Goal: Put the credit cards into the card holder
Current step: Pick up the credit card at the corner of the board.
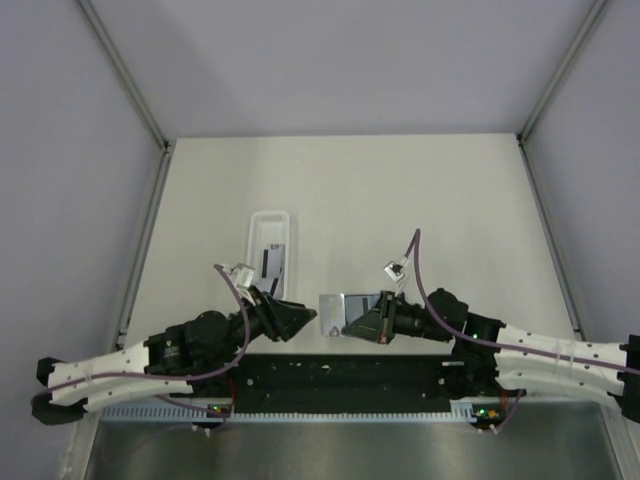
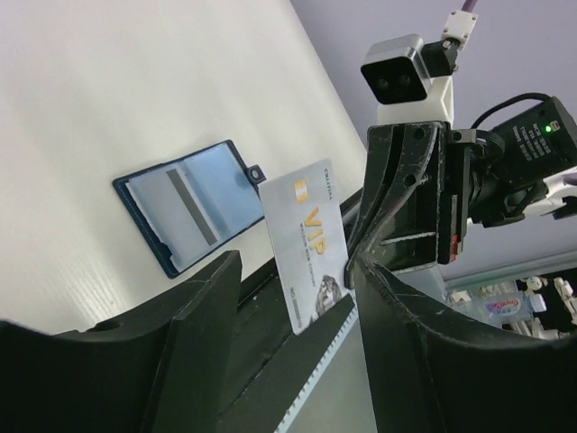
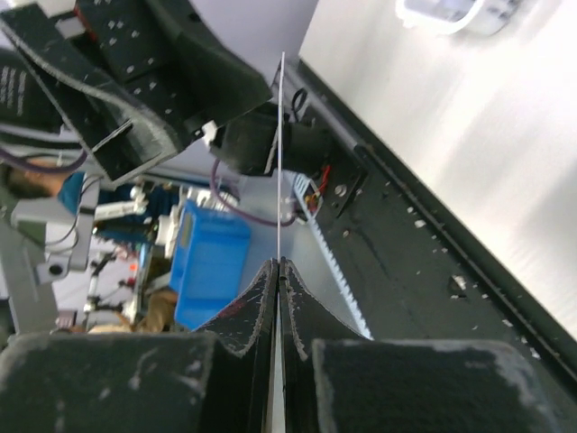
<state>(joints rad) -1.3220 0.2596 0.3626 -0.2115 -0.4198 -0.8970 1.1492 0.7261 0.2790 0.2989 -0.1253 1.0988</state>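
Note:
The card holder [image 2: 185, 207] lies open on the table, navy outside and light blue inside, with one striped card in it; in the top view the card holder [image 1: 350, 302] sits under the right gripper. My right gripper [image 3: 279, 263] is shut on a white credit card [image 2: 306, 244] marked VIP, held upright and seen edge-on in the right wrist view [image 3: 281, 162]. My left gripper [image 2: 297, 298] is open and holds nothing; the card's lower end hangs just beyond its fingertips. In the top view the left gripper [image 1: 308, 316] and right gripper [image 1: 348, 326] face each other closely.
A long white tray [image 1: 270, 214] stands behind the left gripper with another card [image 1: 271, 262] in it. The black base plate [image 1: 340, 375] runs along the table's near edge. White walls enclose the table on three sides.

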